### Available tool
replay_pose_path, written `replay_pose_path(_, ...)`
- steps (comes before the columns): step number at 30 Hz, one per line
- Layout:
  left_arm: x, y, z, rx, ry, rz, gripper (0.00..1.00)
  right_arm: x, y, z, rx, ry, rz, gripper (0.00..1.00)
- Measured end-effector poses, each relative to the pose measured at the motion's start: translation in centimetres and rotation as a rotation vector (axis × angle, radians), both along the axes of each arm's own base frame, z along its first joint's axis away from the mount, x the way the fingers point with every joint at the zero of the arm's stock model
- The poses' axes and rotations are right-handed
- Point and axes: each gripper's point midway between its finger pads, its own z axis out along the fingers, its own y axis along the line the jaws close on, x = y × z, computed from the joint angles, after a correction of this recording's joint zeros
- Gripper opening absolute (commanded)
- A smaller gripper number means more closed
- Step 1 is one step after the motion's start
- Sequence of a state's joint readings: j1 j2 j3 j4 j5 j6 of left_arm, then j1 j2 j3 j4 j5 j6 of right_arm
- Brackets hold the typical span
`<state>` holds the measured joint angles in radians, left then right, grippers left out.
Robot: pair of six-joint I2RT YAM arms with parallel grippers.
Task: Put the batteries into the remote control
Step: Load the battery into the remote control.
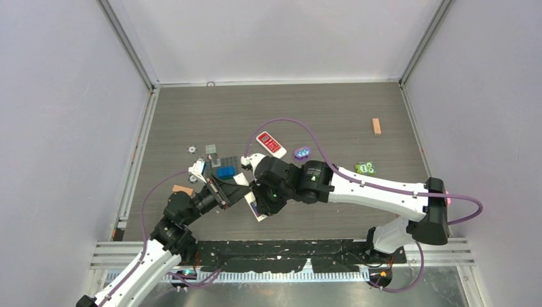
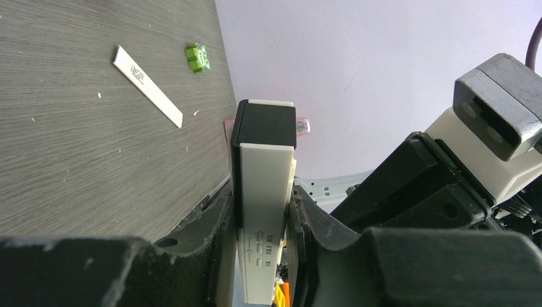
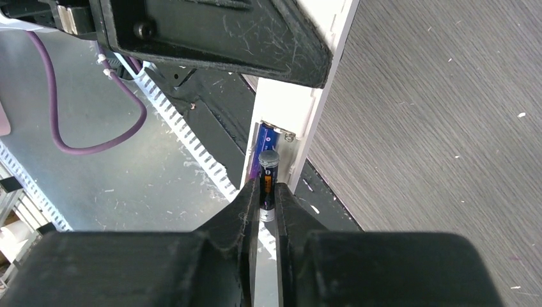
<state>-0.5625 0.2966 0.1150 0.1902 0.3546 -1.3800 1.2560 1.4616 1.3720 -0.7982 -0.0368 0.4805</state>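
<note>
Right gripper (image 3: 268,195): nipped on dark battery (image 3: 269,161)
Dark battery: between fingers, over remote control (image 3: 287,109) bay
Left gripper (image 2: 262,217): clamps remote control

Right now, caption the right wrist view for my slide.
Right gripper holds a dark battery at the remote control's open compartment, a blue battery seated inside.

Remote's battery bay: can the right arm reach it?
Likely yes: the right gripper has its dark battery at the open bay, beside the blue battery, nothing between; left gripper holds the remote control.
</note>
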Motion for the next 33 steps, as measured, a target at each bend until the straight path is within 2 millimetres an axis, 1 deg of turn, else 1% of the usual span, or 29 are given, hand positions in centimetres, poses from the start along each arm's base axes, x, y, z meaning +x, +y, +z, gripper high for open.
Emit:
replay_pose_path(7,0.2,0.1,0.0,-0.001,0.001,0.011,0.03,0.4,0.2,0.0,-0.015,-0.007,-0.03,0.28)
replay_pose_path(13,0.2,0.1,0.0,-0.002,0.003,0.014,0.03,0.6,0.1,0.3,-0.019,-0.01,-0.049,0.28)
replay_pose_path(20,0.2,0.1,0.1,-0.005,0.006,0.014,0.03,1.4,-0.5,0.4,-0.043,-0.038,-0.095,0.28)
replay_pose_path(22,0.2,0.1,0.1,-0.006,0.006,0.014,0.03,1.5,-0.6,0.5,-0.045,-0.044,-0.103,0.29)
replay_pose_path(23,0.2,0.1,0.1,-0.006,0.007,0.014,0.03,1.6,-0.6,0.6,-0.044,-0.047,-0.107,0.32)
replay_pose_path(24,0.2,0.1,0.1,-0.007,0.007,0.014,0.03,1.7,-0.5,0.7,-0.041,-0.051,-0.112,0.39)
replay_pose_path(25,0.2,0.1,0.1,-0.009,0.01,0.014,0.03,1.7,-0.5,0.8,-0.039,-0.053,-0.115,0.42)
replay_pose_path(26,0.2,0.1,0.1,-0.012,0.015,0.014,0.03,1.7,-0.5,0.9,-0.034,-0.052,-0.119,0.49)
replay_pose_path(28,0.2,0.1,0.1,-0.02,0.024,0.014,0.03,1.7,-0.6,1.4,-0.015,-0.052,-0.126,0.57)
replay_pose_path(30,0.2,0.1,0.3,-0.034,0.04,0.014,0.03,1.6,-0.8,2.1,0.041,-0.058,-0.133,0.62)
replay_pose_path(33,0.2,0.1,0.4,-0.07,0.07,0.017,0.03,1.1,-1.9,3.2,0.131,-0.065,-0.147,0.66)
